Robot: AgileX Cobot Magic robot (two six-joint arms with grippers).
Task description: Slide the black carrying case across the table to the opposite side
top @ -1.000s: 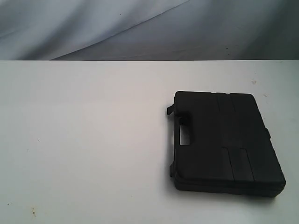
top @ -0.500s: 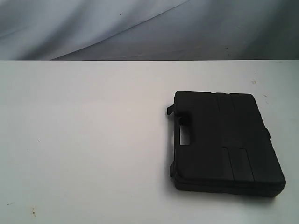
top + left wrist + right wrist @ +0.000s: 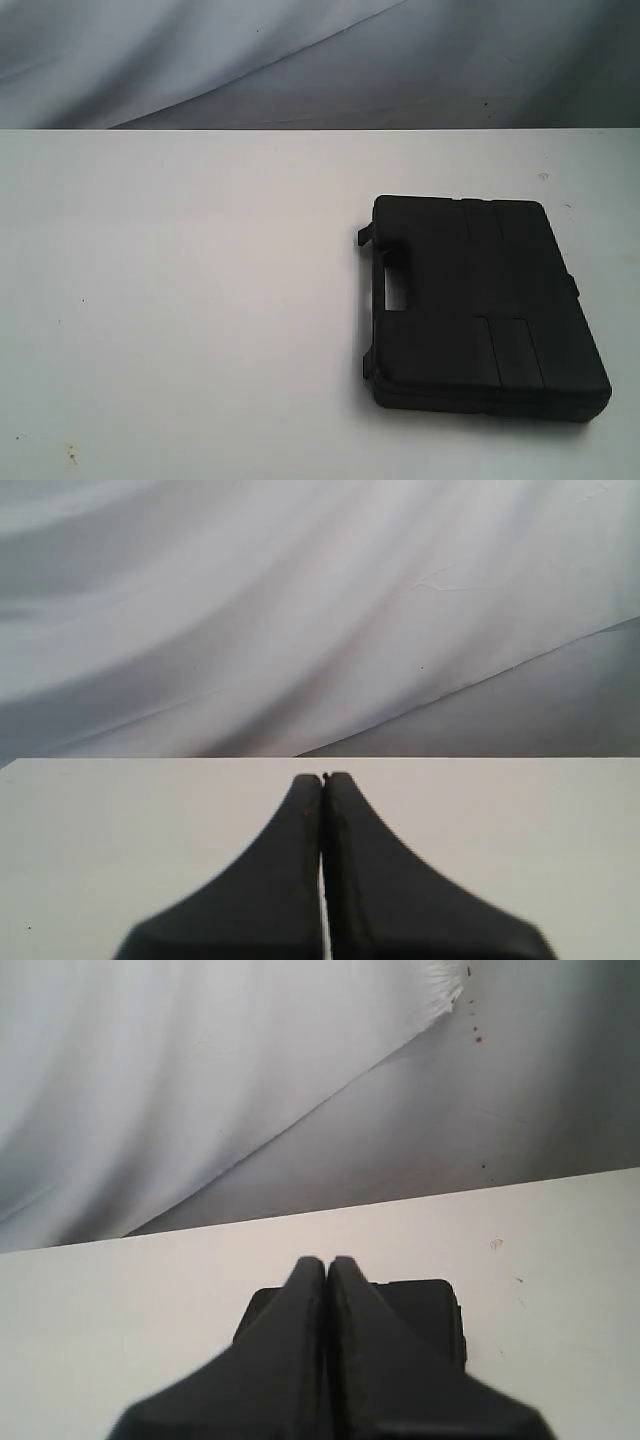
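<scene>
The black case (image 3: 480, 305) lies flat on the right half of the white table (image 3: 200, 300), its handle slot (image 3: 398, 290) facing the table's middle. No arm shows in the exterior view. My left gripper (image 3: 323, 777) is shut and empty above bare tabletop; the case does not show in its view. Shut and empty too, my right gripper (image 3: 327, 1260) hangs in front of the case (image 3: 430, 1305), whose far corners show behind its fingers. It does not touch the case.
A grey draped cloth (image 3: 320, 60) hangs behind the table's far edge. Tiny dark specks (image 3: 70, 455) dot the tabletop at the near left. The left half of the table holds no objects.
</scene>
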